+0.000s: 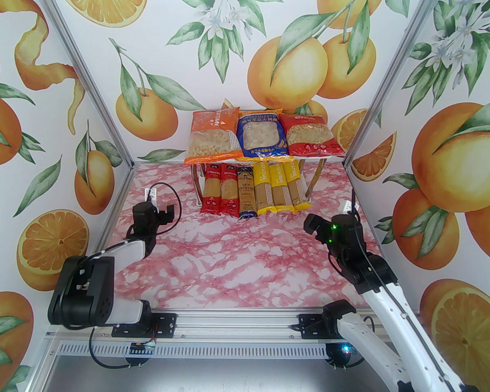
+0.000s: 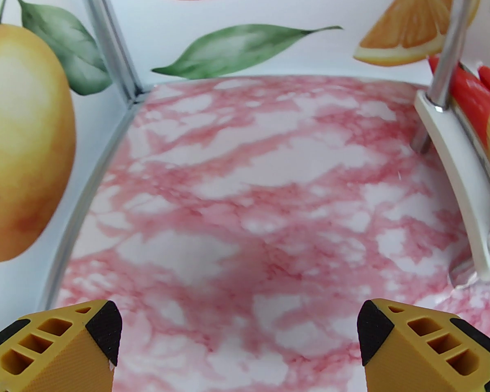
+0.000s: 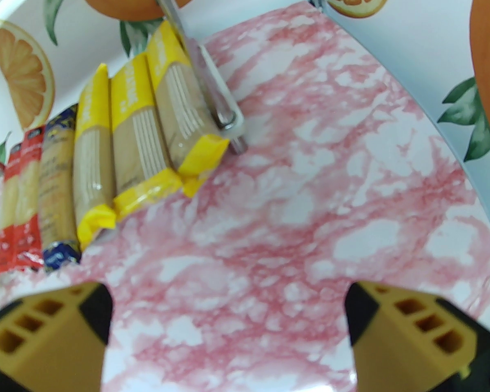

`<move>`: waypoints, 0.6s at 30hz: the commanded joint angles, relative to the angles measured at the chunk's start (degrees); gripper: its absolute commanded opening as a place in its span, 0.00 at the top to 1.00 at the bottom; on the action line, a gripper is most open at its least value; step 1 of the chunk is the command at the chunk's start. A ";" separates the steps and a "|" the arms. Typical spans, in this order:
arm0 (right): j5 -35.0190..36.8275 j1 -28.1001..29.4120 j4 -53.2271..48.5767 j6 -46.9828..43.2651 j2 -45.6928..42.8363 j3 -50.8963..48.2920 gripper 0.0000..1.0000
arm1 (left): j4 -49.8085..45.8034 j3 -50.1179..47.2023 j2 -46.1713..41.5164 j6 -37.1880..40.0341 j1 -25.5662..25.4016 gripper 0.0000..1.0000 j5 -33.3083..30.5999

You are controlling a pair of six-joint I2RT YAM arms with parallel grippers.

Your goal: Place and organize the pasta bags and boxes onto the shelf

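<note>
**Yellow fingertips spread and empty, nine packs on the rack**

Closest to the lens in each wrist view are ribbed yellow plastic fingers [image 2: 61, 349] with black padded tips. The left gripper [image 2: 239, 341] and the right gripper [image 3: 228, 333] both stand wide with nothing between them. They hover over the table [image 1: 245, 268], a glossy sheet printed in pink-and-white marble.

The shelf [image 2: 451, 178] sits at the far middle of the table, near the back wall. It has white boards with rounded corners, carried on shiny chrome tube legs. Three wide, soft, crinkly bags lie abreast on its upper board, each with a clear window showing short pasta: the orange bag [image 1: 212, 137], the blue bag [image 1: 263, 135] and the red bag [image 1: 310, 135].

On the lower board six long, narrow film packs of spaghetti lie side by side, running front to back: two red packs [image 1: 219, 190], the dark blue pack [image 1: 247, 194] and three yellow packs [image 1: 279, 188]. Their near ends overhang the front edge, and the dark blue one reaches a little farther out than its neighbours.

By my reading the placing is done. No pack lies loose on the table, and the packs are grouped by shape and colour. At most, what is left is evening up the front ends of the lower row and drawing the arms clear
</note>
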 commanded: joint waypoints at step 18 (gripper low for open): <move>12.38 -0.57 21.30 -6.54 0.82 -12.85 0.00 | 21.60 -2.47 10.08 6.14 -1.95 0.00 9.62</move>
